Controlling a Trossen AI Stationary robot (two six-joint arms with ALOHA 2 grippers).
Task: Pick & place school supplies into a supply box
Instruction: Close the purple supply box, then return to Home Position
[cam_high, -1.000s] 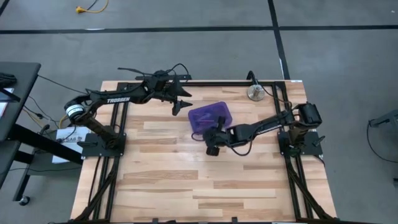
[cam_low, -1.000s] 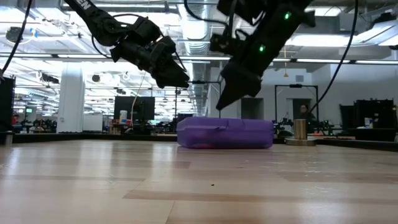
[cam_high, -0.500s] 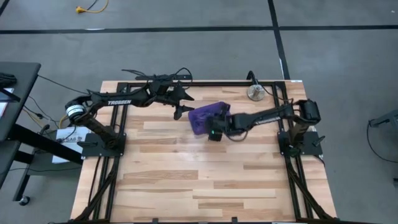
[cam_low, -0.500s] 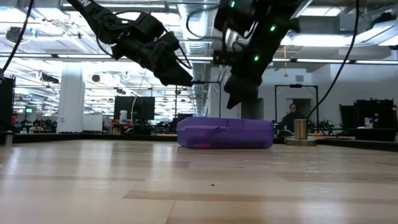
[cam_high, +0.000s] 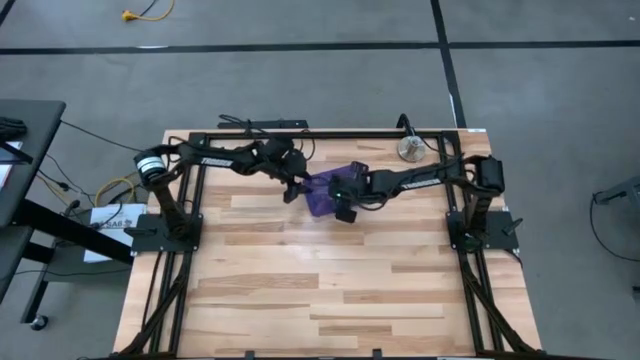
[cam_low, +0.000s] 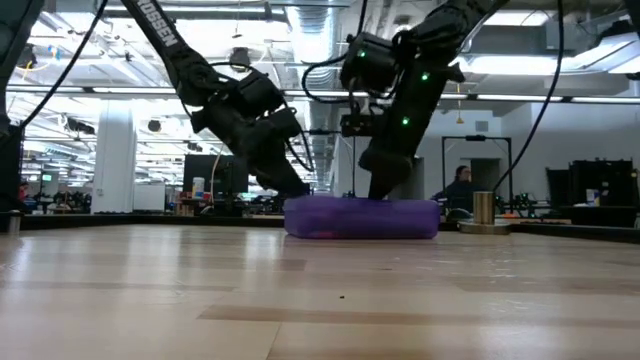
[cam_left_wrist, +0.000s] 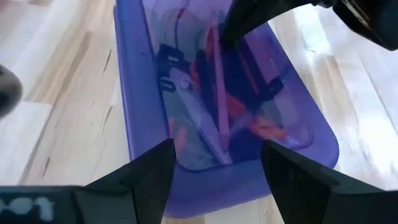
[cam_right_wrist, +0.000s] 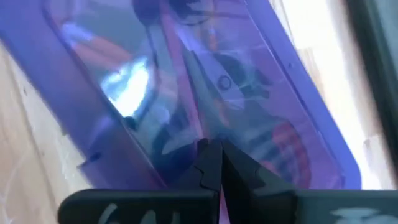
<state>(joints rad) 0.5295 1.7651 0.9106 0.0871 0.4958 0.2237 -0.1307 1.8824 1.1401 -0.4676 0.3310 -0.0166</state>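
The purple supply box lies shut on the table's far middle. Through its clear lid I see the scissors, pens and orange pencils. My left gripper is open at the box's left end, slanting down, with both fingers over that end. My right gripper is shut, its tips down on the lid. In the low view it comes from above onto the box's top. My left gripper stands with its fingers over the box's end; I cannot tell whether they touch it. My right gripper has its shut fingertips on the top of the closed lid, coming steeply from above and slanting from the table's right. The box lies flat on the table.
A round silver metal disc stands at the far right, behind the right arm. Black frame rails run along the table's far edge and sides. Bare wood fills the near half. A person shows in the room beyond.
Both grippers have come down onto the box. My right gripper, shut all along, has gone from the box's near side toward the far edge and down onto the lid. My left gripper, open throughout, has dropped and tipped down toward the box's left end.
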